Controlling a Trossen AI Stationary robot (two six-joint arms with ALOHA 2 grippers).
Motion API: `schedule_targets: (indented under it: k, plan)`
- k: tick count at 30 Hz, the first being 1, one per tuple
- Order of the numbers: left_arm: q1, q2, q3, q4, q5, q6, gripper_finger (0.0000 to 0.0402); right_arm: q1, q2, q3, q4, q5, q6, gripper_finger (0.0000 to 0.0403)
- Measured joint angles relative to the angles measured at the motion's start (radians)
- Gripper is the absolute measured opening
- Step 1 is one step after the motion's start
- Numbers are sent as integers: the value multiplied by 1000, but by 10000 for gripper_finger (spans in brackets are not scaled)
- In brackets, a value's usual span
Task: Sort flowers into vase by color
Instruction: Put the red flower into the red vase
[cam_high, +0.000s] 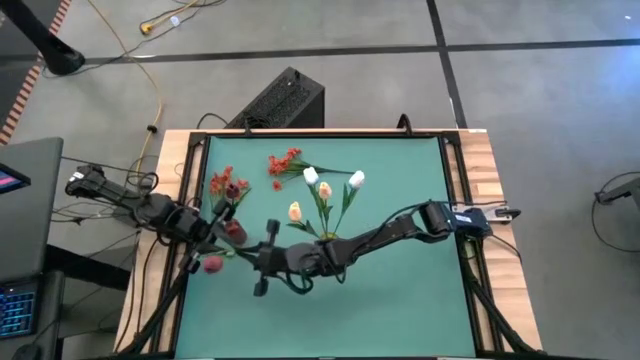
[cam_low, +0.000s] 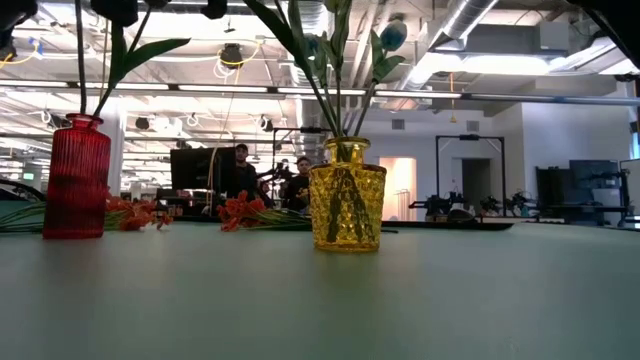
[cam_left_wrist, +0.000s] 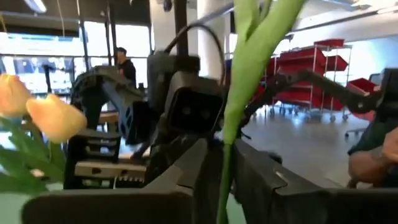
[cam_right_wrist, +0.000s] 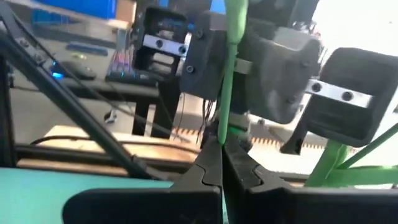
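Observation:
A green-stemmed flower with a pink-red head is up in the air between both grippers near the table's left side. My right gripper, reaching far left, is shut on its stem. My left gripper faces it, open, with one finger on either side of the same stem. The red vase holds stems, and the yellow vase holds several tulips. Red-orange blossoms lie on the mat. My right gripper pinches the flower's thin green stem between its two shut fingers, which lie across the stem. The flower is lifted clear of the table, and the stem runs on past the fingers toward the left gripper.
The yellow vase sits mid-table under my right arm, and the red vase is close by my left gripper. More red-orange blossoms lie behind the vases. The green mat is bare toward the near and right edges. People sit in the room beyond.

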Motion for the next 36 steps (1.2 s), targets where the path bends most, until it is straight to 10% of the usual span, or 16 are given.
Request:
schedule_targets:
  k: [11,24,36]
  plan:
    - [0,1,0,-80,1,-10,103,6,0,23,-49,-1,61,19]
    - [0,-39,0,-129,12,-14,19,16,0,23,-71,6,91,21]
    - [1,-40,1,-135,-49,-10,0,18,-18,22,-109,3,103,165]
